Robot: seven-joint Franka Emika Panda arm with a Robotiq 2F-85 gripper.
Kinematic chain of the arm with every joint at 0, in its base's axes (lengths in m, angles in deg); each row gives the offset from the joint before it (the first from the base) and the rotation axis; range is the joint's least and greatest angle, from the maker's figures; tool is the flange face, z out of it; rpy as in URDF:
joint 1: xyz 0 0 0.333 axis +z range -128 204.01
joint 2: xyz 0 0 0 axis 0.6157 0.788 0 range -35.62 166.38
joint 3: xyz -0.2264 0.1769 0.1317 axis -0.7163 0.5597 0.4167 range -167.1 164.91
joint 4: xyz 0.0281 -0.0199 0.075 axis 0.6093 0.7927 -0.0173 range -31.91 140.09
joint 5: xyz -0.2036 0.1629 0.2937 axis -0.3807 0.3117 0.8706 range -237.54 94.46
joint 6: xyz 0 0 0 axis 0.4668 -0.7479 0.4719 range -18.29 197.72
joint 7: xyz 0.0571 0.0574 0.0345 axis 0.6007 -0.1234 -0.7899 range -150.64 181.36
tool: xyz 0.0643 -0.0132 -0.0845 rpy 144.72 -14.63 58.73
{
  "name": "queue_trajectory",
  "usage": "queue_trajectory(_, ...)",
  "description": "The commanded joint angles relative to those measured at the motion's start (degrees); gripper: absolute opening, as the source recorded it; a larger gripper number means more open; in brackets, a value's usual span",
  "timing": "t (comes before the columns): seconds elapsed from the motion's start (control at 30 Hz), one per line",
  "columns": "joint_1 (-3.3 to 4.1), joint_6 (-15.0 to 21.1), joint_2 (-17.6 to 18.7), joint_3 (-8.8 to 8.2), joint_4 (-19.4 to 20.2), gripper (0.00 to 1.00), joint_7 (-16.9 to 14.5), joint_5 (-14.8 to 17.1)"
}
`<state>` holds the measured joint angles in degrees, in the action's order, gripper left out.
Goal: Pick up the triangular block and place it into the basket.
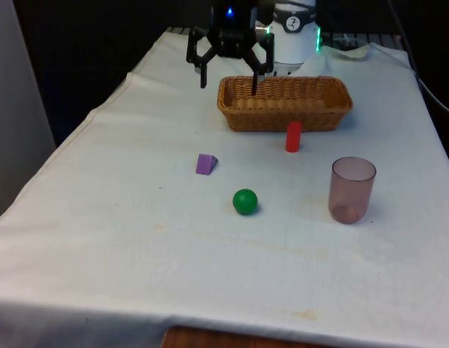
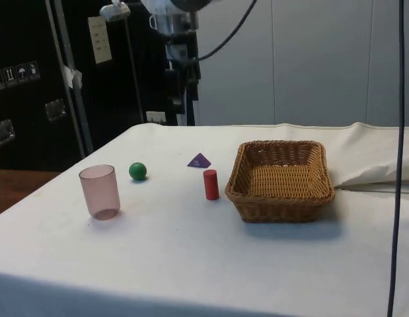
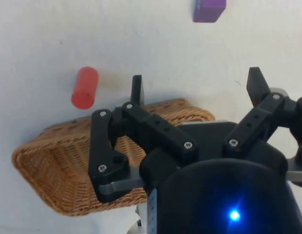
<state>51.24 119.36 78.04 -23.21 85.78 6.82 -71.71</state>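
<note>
My pincer (image 1: pixel 229 78) hangs in the air with its two fingers spread wide and nothing between them, up by the near corner of the basket (image 1: pixel 285 119) on the front view's left. The triangular block (image 1: pixel 206 164) I'm after is purple and lies on the bare tabletop (image 1: pixel 137 239), well apart from me, toward the camera and a little to the front view's left of the basket. It looks small, solid and stiff, so I judge it light and unlikely to crush, but its sloped faces could let it squirt out if I pinch across them; I'd rather close on the two flat, parallel end faces, low down, with the fingers squared to them. Around the block there is open cloth on every side: the green ball (image 1: pixel 245 201) sits near it toward the camera, the red cylinder (image 1: pixel 293 136) stands just in front of the basket's long wall, and the pink cup (image 1: pixel 352 189) is farther to the front view's right. Carrying it back, I should lift clear of the wicker rim and keep off the red cylinder, which would topple easily.
</note>
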Motion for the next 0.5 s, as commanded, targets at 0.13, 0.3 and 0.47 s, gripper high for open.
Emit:
queue_trajectory(0.13, -0.46, 5.1, 1.3, -0.29, 2.7, 1.00, -2.0, 0.8)
queue_trajectory(0.3, -0.23, 7.1, 2.5, -0.63, 3.4, 1.00, -1.4, 0.3)
queue_trajectory(0.47, -0.46, 10.8, 4.5, -0.17, 4.0, 1.00, -1.8, 1.7)
